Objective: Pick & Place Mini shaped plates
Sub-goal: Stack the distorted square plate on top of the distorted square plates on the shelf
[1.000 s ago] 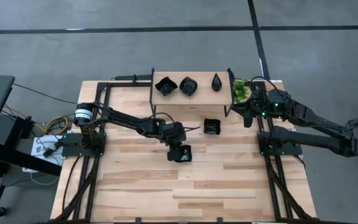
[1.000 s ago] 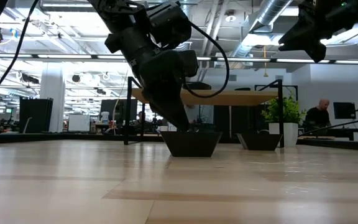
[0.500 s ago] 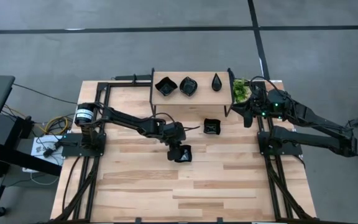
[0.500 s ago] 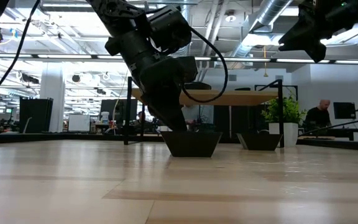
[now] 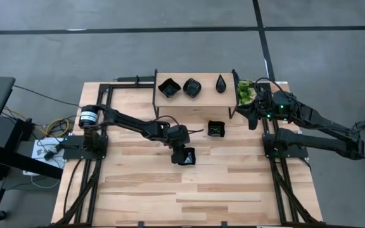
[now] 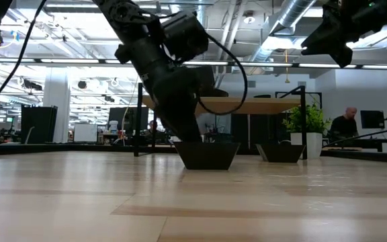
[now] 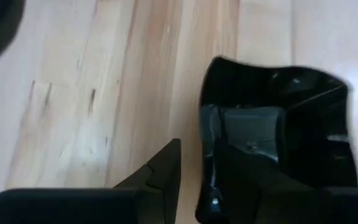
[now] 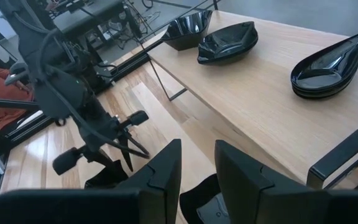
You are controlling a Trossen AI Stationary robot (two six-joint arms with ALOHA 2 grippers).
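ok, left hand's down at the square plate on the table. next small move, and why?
Probably close the left hand on the square plate: the left wrist view shows its fingers straddling the near rim, one inside, one outside, with a gap left. The plate sits flat on the table. Then lift.

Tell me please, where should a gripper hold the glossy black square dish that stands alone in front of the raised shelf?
Grip the glossy black square dish by one rim wall, coming from above with one finger inside and one outside. It sits upright and its thin flared sides rise from a narrower base, so an edge pinch probably suits it. The table around it looks free.
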